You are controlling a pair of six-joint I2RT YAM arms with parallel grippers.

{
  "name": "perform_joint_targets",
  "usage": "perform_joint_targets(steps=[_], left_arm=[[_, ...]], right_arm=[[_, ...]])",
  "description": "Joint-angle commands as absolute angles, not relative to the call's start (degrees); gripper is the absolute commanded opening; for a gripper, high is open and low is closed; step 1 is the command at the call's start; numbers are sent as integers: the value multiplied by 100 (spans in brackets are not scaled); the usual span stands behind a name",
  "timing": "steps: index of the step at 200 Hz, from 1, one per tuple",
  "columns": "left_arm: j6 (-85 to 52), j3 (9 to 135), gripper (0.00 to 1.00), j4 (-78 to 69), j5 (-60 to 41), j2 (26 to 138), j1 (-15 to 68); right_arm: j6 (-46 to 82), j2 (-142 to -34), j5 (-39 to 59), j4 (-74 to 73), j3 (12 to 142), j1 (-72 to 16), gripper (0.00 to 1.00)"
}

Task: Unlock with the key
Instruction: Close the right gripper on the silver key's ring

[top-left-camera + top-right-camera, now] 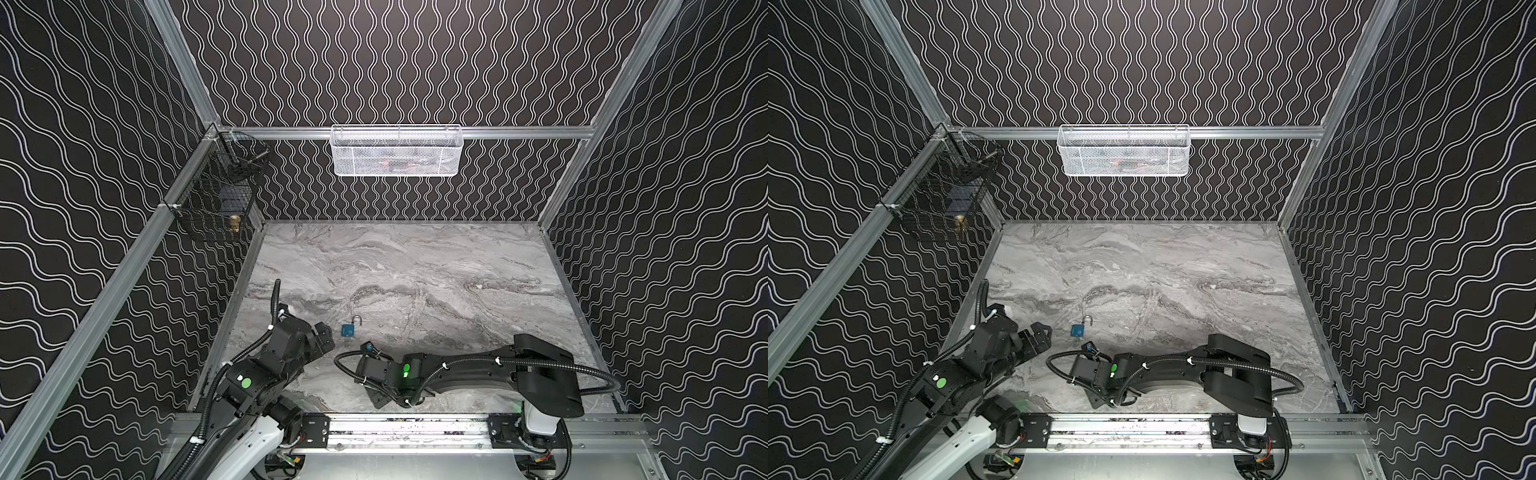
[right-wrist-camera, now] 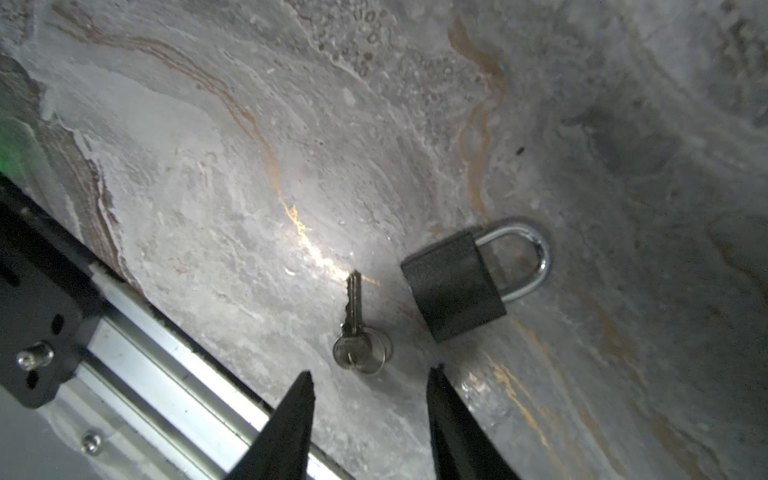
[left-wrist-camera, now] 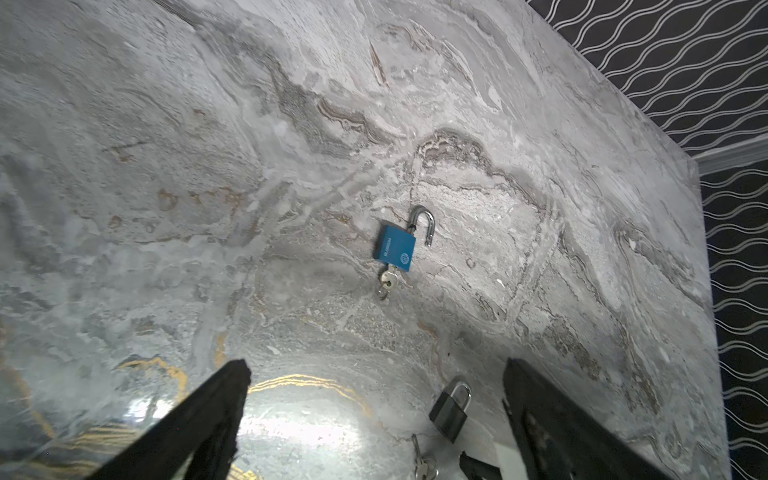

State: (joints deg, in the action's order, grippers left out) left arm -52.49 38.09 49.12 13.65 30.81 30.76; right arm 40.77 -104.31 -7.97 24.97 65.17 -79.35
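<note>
A black padlock (image 2: 457, 286) lies flat on the marble table with its silver shackle (image 2: 528, 257) shut. Beside it lies a loose silver key (image 2: 355, 324) on a ring. My right gripper (image 2: 372, 372) hovers just short of the key's head, open, with nothing between its fingers. Both top views hide this padlock and key under the right arm. Further out lies a blue padlock (image 3: 395, 248) (image 1: 348, 330) with its shackle swung open and a key (image 3: 386, 280) in its base. My left gripper (image 3: 376, 365) (image 1: 330, 338) is open and empty, left of the blue padlock.
The aluminium front rail (image 2: 166, 345) (image 1: 407, 428) runs close by the right gripper. A white mesh basket (image 1: 397, 151) hangs on the back wall. A black wire basket (image 1: 216, 199) holding a brass item (image 1: 235, 223) hangs at the back left.
</note>
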Motion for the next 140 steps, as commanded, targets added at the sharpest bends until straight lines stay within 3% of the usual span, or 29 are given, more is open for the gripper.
perform_joint_targets(steps=[1, 140], left_arm=[[-5318, 3732, 99, 4609, 1064, 3162, 3070], [-5519, 3423, 99, 4535, 1060, 2960, 3075]], right_arm=[[4635, -10479, -676, 2768, 6542, -7896, 42], [5100, -10837, -606, 3045, 7020, -7778, 22]])
